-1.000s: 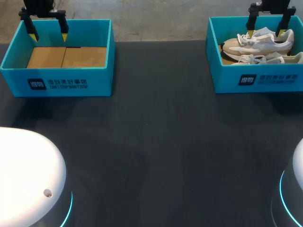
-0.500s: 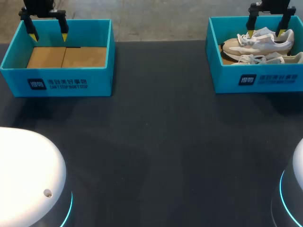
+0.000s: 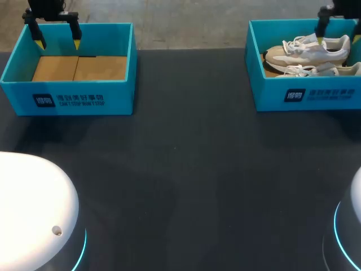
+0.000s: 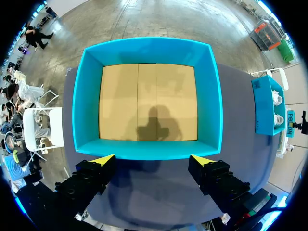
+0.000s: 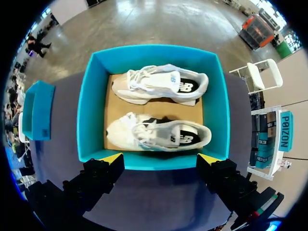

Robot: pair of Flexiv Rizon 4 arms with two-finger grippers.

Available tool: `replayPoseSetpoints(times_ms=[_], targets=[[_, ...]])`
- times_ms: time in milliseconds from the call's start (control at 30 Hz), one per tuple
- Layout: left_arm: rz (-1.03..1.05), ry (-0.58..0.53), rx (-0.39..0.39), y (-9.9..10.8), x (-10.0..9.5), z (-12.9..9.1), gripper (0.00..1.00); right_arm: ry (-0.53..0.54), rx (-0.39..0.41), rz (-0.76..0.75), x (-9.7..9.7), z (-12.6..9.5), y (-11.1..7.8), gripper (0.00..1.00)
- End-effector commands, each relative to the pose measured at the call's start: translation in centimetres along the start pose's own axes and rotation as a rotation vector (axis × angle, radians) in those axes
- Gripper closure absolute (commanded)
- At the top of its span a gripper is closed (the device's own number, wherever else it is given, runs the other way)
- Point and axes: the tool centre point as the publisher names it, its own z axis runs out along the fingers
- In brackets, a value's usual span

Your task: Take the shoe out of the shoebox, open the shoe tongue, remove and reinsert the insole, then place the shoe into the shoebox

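Note:
Two white and beige shoes sit upright in the teal shoebox (image 3: 271,96) at the table's far right: one shoe (image 3: 307,52) at the back, the other shoe (image 3: 316,69) nearer the front wall. My right gripper (image 3: 338,38) hangs open above this box, holding nothing. From the right wrist, both shoes (image 5: 161,84) (image 5: 159,132) lie ahead of the open right gripper (image 5: 159,158), inside the box walls (image 5: 91,110). My left gripper (image 3: 57,42) hangs open over the back of a second teal box (image 3: 67,99) at the far left.
The left box (image 4: 149,45) holds only its bare cardboard floor, seen ahead of the open left gripper (image 4: 153,160). Dark table surface (image 3: 186,169) stretches between the two boxes. The white arm bases (image 3: 34,214) stand at the near corners.
My right gripper has shifted to the right above the shoebox, its fingers now near the right end of the shoes. The left arm has kept still.

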Motion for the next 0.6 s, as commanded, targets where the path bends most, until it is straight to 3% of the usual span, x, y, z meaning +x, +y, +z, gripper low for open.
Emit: replayPoseSetpoints(times_ms=[33,400,600], targets=[[0.000,-0.001,-0.001,0.0,0.0,0.0,0.00,0.023,0.001,0.000,-1.8,1.9,-0.2,0.00],[0.000,-0.001,-0.001,0.0,0.0,0.0,0.00,0.004,0.047,0.031,-6.2,7.2,0.8,0.00],[0.000,-0.001,-0.001,0.0,0.0,0.0,0.00,-0.005,0.020,0.043,-7.8,9.1,1.9,0.00]])
